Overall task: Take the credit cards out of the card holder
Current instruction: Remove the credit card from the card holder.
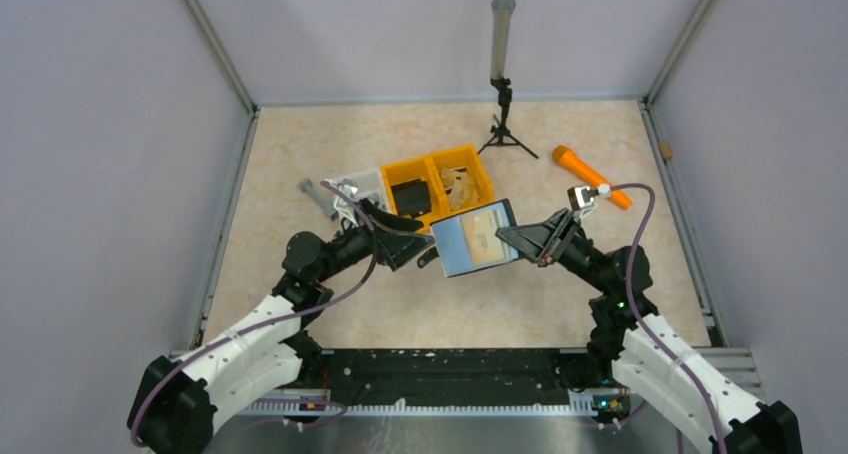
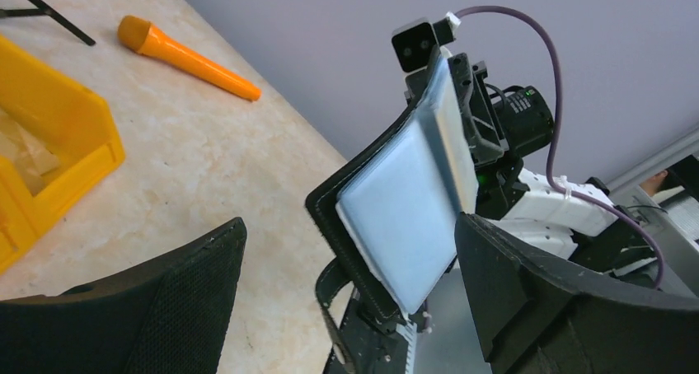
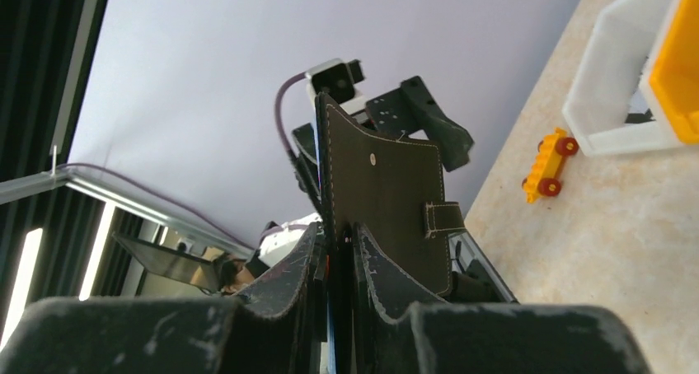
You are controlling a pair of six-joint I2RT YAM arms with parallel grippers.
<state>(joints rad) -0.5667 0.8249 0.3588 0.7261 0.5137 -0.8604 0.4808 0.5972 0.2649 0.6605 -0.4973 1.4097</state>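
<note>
1. Top external: the card holder point(image 1: 478, 239) hangs open above the table point(image 1: 330, 144) between both arms, pale lining up, long axis left to right. The right gripper point(image 1: 505, 237) pinches its right edge. The left gripper point(image 1: 425, 246) gapes wide, holding nothing.
2. Left wrist: the lining faces the spread fingers point(image 2: 189, 283), and the holder leans up to the right.
3. Right wrist: its black outside and strap point(image 3: 443, 217) rise straight away from the clamping jaws.

Top cam overhead, wrist cams close, facing each other, share card holder point(image 2: 396, 217)
</note>
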